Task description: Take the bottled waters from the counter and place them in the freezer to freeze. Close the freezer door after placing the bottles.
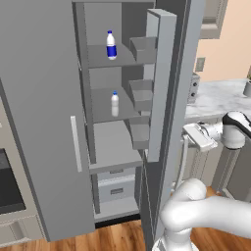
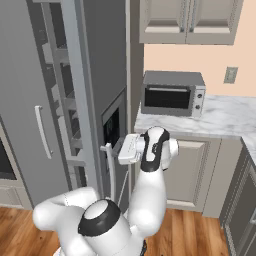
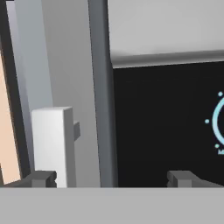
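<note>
Both bottled waters stand upright inside the freezer (image 1: 105,147). The blue-labelled one (image 1: 111,45) is on the upper shelf and the plainer one (image 1: 114,104) on the shelf below. The freezer door (image 1: 163,83) beside them stands wide open, with bins on its inner side. Its outer face (image 2: 102,75) carries a dark dispenser recess (image 3: 166,122) and a pale bar handle (image 3: 52,144). My gripper (image 3: 112,179) is open and holds nothing. It points at that outer face, close to the handle, and it also shows from the sides (image 1: 188,132) (image 2: 122,149).
The left grey door (image 1: 44,122), with its own pale handle (image 1: 76,142), is shut. To the right, a toaster oven (image 2: 172,95) sits on the marble counter (image 2: 225,117), with beige cabinets above and below. A dark oven front (image 1: 7,186) is at the far left.
</note>
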### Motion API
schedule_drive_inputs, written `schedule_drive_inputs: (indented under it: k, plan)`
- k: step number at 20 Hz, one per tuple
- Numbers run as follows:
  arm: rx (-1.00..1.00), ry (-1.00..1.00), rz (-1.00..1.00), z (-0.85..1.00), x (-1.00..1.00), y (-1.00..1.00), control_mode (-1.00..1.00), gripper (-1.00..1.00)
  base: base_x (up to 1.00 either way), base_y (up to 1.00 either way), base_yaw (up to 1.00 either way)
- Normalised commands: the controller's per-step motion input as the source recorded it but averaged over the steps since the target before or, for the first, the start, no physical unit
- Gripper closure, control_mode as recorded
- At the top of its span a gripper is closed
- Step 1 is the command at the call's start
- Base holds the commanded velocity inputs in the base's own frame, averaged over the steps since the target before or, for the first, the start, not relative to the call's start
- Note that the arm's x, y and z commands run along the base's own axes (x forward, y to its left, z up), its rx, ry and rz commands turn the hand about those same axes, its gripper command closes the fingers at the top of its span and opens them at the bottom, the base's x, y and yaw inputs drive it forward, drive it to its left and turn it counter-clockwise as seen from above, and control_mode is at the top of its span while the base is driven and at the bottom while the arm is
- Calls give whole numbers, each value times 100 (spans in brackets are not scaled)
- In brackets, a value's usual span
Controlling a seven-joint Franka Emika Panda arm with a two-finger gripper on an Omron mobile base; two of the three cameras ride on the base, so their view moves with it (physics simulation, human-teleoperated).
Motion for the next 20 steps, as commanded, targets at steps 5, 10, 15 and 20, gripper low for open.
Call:
schedule_drive_inputs:
  k: [5, 10, 15, 20]
  plan:
    - [0, 2, -34, -6, -20, 73, -100, -100, 0, 0, 0]
    - [0, 3, -33, -1, -11, 71, -100, -100, 0, 0, 0]
    - [-2, 9, -29, 0, -17, 65, -100, -100, 0, 0, 0]
    - [-5, 6, -27, 0, -3, 86, -100, -100, 0, 0, 0]
